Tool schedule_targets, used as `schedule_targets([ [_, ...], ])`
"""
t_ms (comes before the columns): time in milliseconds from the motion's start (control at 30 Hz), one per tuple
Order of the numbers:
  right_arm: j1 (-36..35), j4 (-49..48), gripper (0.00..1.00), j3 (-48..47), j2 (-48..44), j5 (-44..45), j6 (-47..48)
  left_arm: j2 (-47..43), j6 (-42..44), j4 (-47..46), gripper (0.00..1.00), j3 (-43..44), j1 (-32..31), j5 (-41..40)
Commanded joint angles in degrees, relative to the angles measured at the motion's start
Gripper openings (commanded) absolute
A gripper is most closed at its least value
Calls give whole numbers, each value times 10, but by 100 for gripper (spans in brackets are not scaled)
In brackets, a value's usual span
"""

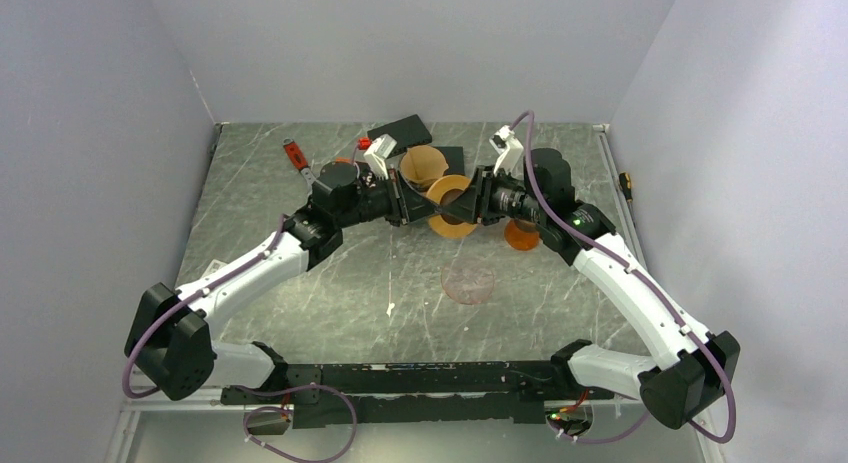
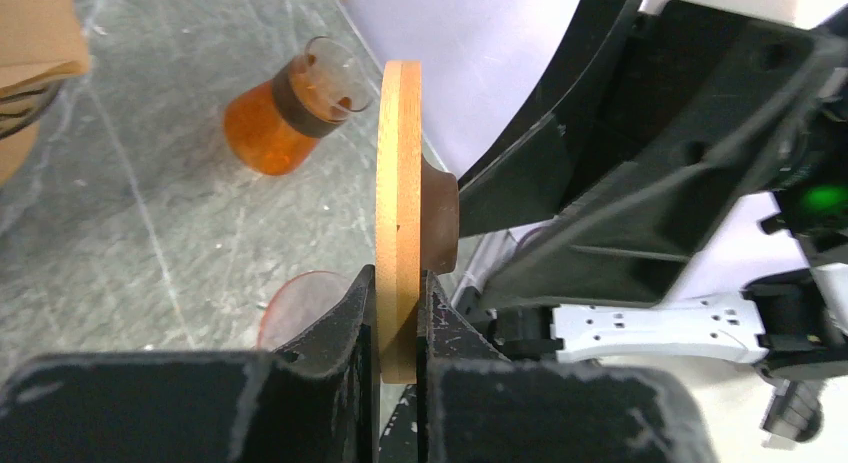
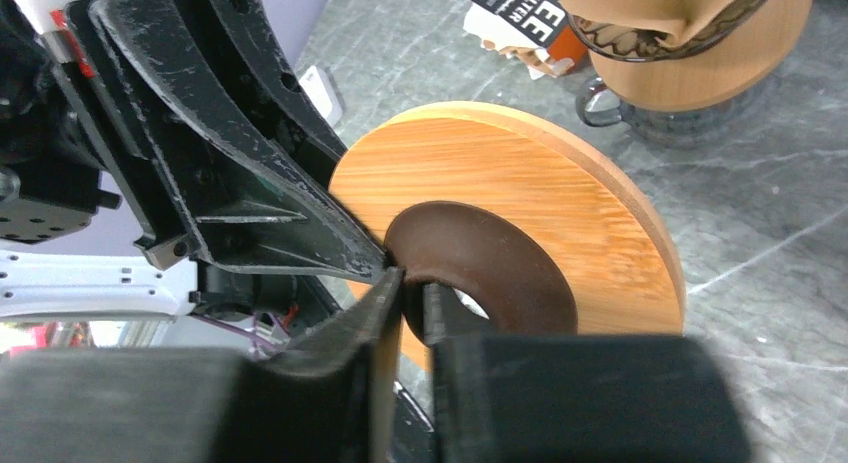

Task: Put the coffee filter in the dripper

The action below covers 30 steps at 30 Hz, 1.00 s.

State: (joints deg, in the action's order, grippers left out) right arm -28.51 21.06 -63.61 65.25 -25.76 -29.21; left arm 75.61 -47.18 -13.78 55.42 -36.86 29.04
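Note:
A round wooden disc [image 1: 455, 228] with a dark brown ring [image 3: 490, 263] in its middle hangs in the air between both arms, above the table's middle. My left gripper [image 1: 415, 205] is shut on the disc's edge; in the left wrist view the disc [image 2: 400, 163] stands edge-on between my fingers. My right gripper [image 3: 412, 293] is opening around the brown ring's rim. Behind, a brown paper filter [image 3: 680, 8] sits in a wire dripper [image 3: 640, 43] on a second wooden disc [image 1: 423, 165].
An orange glass carafe [image 1: 520, 235] stands under my right wrist. A pinkish clear disc [image 1: 468, 281] lies on the table in front. A filter packet [image 3: 520, 18], a black box [image 1: 400, 133] and a red item [image 1: 294, 155] lie at the back.

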Motion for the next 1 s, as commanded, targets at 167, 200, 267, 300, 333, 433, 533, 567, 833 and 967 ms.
schedule_targets([
  [167, 12, -34, 86, -24, -16, -6, -3, -66, 130, 51, 0, -3, -1, -112],
  [200, 14, -35, 90, -21, -19, -4, -4, -75, 151, 62, 0, 0, -1, -130],
  [267, 22, -38, 93, -15, -23, -4, -7, -90, 198, 76, 0, 5, -1, -156],
  [300, 28, -39, 94, -13, -23, -8, -9, -95, 230, 85, 0, 11, -1, -161],
  [333, 36, -39, 94, -11, -22, -14, -13, -99, 274, 96, 0, 19, -1, -165],
  [433, 61, -49, 95, 0, -20, -47, -27, -106, 401, 134, 0, 44, -1, -144],
  [533, 87, -77, 99, 17, -24, -92, -48, -110, 554, 198, 0, 65, -2, -100],
  [567, 93, -85, 99, 21, -26, -102, -52, -112, 609, 221, 0, 72, -4, -83],
  [833, 114, -71, 100, 14, -33, -142, -63, -173, 1073, 321, 0, 25, -54, -25],
  [967, 117, -58, 100, 6, -17, -158, -70, -217, 1223, 230, 0, -48, -76, -36],
])
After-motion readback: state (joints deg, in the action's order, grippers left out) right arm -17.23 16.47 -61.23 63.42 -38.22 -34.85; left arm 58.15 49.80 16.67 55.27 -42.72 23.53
